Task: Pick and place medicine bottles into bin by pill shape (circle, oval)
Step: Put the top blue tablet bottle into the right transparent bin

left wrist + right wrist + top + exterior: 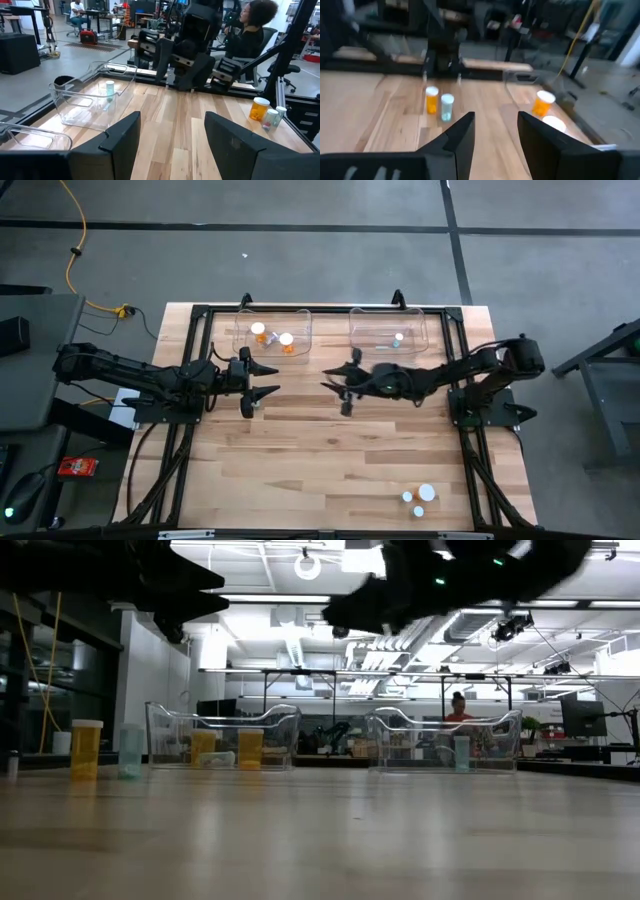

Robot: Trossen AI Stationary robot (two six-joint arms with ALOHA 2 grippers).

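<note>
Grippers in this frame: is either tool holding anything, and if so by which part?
Nothing is held. The left tool and the right tool both hang open and empty above the table, apart from every bottle.

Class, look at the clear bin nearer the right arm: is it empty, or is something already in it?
Not empty. The right clear bin holds one pale bottle; the low view shows it standing upright inside.
</note>
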